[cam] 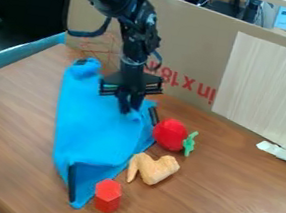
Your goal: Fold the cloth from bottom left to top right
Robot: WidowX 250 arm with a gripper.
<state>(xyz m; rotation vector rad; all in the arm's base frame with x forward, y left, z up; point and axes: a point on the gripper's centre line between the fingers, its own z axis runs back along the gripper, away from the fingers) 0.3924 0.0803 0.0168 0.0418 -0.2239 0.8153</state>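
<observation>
Cloth of bright blue fabric lies on the brown wood-grain table, left of centre, longer than wide, rumpled at its upper left corner. Black strips show at three places: the lower left edge, the right edge and the upper left corner. Black two-finger gripper points down at the cloth's upper right part; whether open, closed or gripping fabric, cannot tell. Right of the cloth: round red toy with green leafy top, near the black strip on that side. Below it, tan wing-shaped toy, just beside the cloth's edge. Red hexagonal block stands near the lower corner. Brown cardboard panel with red print stands behind; pale wood-grain board against it, at right.
</observation>
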